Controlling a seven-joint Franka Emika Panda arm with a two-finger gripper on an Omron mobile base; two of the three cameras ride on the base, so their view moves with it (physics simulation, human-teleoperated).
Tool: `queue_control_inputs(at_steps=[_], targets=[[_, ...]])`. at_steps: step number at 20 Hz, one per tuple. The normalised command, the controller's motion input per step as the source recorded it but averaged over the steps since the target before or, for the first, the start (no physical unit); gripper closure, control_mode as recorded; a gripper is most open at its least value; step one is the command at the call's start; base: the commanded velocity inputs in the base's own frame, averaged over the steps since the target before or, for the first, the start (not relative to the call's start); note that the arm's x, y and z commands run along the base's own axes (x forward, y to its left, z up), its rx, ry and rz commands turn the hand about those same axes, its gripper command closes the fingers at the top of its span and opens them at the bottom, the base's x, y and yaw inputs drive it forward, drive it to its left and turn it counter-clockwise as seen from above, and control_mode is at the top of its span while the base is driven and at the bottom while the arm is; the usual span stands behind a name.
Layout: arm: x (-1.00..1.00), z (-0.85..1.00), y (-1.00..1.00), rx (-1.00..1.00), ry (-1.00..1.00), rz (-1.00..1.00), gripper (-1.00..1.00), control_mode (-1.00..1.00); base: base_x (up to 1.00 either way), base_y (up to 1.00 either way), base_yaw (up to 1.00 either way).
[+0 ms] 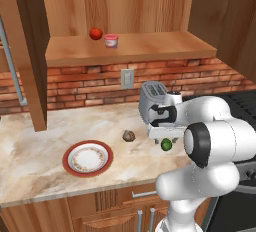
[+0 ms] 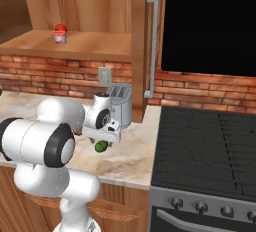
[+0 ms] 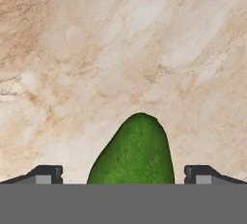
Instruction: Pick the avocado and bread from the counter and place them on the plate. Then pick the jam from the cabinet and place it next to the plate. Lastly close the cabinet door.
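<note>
Gripper [image 3: 123,174] jaws apart, one avocado [image 3: 134,151] sitting between the fingertips [image 3: 47,174], not pinched; it's on the counter [image 1: 35,151]. One bread chunk [image 1: 129,136] lies on the counter left of the avocado, apart from it. One plate [image 1: 88,158] further left, nothing on it. One jam jar [image 1: 111,40] on the cabinet shelf [image 1: 150,46] beside one red fruit [image 1: 95,33]. One toaster [image 2: 122,103] behind the hand. Cabinet door [image 2: 145,36] stands open.

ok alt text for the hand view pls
A green avocado lies on the beige marbled counter, centred between the two open jaws, whose dark fingertips stand clear of it on either side.
</note>
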Motion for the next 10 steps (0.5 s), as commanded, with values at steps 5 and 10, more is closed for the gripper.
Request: queue_control_inputs(at_steps=[5,10], targets=[[0.0,-0.19,0.0,0.0,0.0,-0.04,-1.0,-1.0,0.0,0.0,0.0],[-0.03,-0.18,0.0,0.0,0.0,-0.08,-1.0,-1.0,0.0,0.0,0.0]])
